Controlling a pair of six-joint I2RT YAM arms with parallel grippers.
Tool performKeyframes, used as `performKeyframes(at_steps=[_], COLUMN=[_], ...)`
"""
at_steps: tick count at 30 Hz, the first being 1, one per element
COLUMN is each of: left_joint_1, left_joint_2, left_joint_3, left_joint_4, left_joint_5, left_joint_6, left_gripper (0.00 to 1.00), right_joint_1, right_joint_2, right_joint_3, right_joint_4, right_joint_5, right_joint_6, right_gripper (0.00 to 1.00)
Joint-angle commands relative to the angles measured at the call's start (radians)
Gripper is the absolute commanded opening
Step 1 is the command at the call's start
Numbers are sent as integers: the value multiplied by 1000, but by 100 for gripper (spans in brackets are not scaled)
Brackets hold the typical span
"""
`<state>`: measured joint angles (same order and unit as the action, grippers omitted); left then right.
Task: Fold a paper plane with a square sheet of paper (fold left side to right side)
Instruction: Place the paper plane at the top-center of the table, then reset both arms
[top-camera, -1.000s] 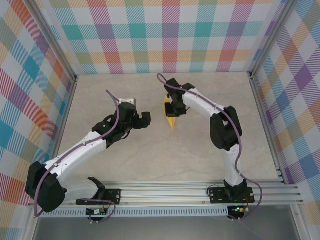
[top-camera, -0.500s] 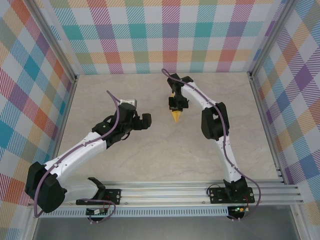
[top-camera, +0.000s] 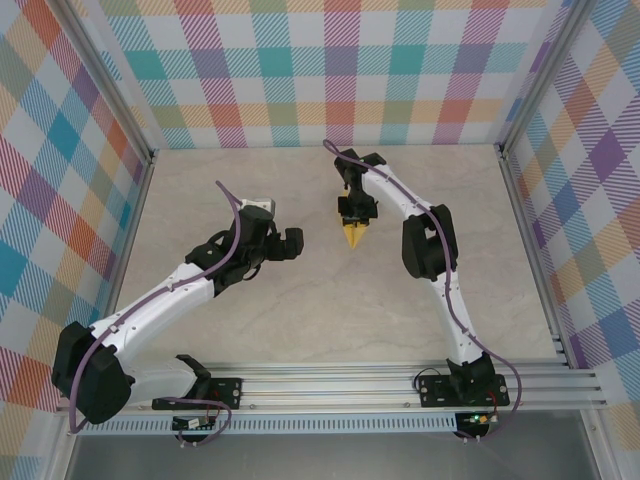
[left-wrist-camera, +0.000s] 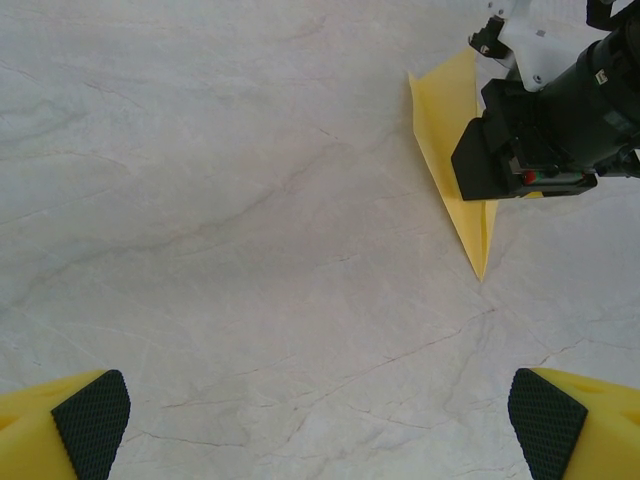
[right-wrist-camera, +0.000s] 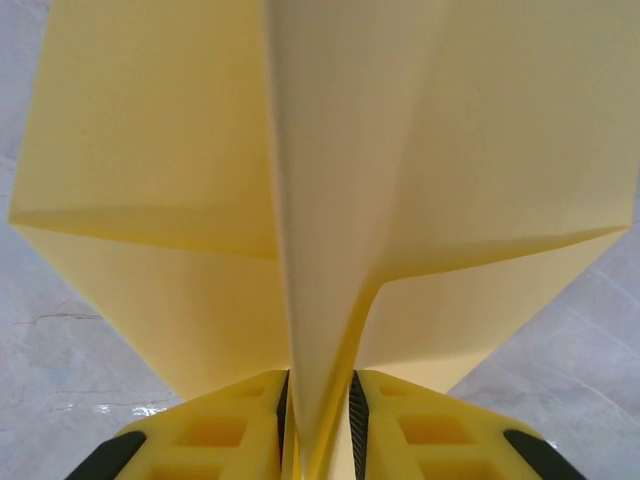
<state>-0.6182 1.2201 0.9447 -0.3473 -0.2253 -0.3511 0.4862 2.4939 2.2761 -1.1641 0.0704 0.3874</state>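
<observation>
Paper plane (top-camera: 352, 238) (right-wrist-camera: 320, 200): yellow dart, mid-table toward the far side, nose pointing at the arm bases.
Right gripper (right-wrist-camera: 320, 425): opening around the plane's centre keel, letting it go.
Left gripper (left-wrist-camera: 320, 420): spread wide, well apart, above the table (top-camera: 300, 320).

Paper plane (top-camera: 351, 238): one, apparently single sheet. Pincers: two, left pincer (left-wrist-camera: 320, 425), right pincer (right-wrist-camera: 320, 405). Table (top-camera: 300, 320): one.

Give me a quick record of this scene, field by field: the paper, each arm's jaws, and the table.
paper plane: yellow, folded to a narrow dart, nose toward the arm bases
right gripper: jaws slightly open and opening, either side of the plane's centre fold
left gripper: jaws wide open, empty, left of the plane
table: pale marbled surface
</observation>
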Motion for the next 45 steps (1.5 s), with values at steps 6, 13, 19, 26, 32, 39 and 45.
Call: performKeyframes(at_steps=[6, 13, 19, 26, 32, 39, 45], left_joint_1=[9, 22, 129, 276, 335, 432, 466], left_joint_2=[12, 10, -25, -159, -279, -236, -78], left_joint_3=[0, 0, -19, -138, -329, -422, -487], left_joint_4=[-22, -7, 7, 128, 367, 478, 673], left_joint_5=[1, -23, -30, -210, -384, -358, -247], left_joint_6=[8, 4, -11, 22, 139, 240, 287], left_gripper=[100, 100, 100, 100, 100, 100, 100], right_joint_1=[12, 17, 13, -52, -198, -323, -331], right_joint_2=[-72, -271, -604, -1000, -1199, -1183, -1031], right_joint_3=[0, -144, -457, -934, -1295, -1615, -1715], right_joint_4=[-60, -28, 162, 469, 765, 1265, 1630], right_joint_5=[17, 31, 99, 266, 392, 406, 312], right_joint_6=[-32, -49, -94, -141, -150, -212, -360], right_gripper=[36, 49, 75, 99, 100, 100, 100])
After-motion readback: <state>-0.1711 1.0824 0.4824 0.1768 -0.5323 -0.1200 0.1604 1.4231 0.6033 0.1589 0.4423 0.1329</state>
